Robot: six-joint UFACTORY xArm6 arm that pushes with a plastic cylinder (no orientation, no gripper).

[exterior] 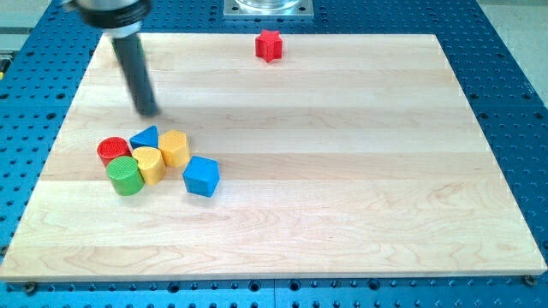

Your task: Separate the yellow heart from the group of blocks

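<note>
Where pale wooden board (342, 214) rests on blue perforated metal table (514, 103), cluster sits toward view's left: green cylinder (125, 175), yellow heart (148, 164) touching it, blue cube (202, 175) just beside, red cylinder (112, 151), blue triangular block (146, 138), yellow-orange block (174, 148). My tip (151, 112) just above cluster, apart; no claw fitted. Red star block (269, 45) alone near top edge.
</note>
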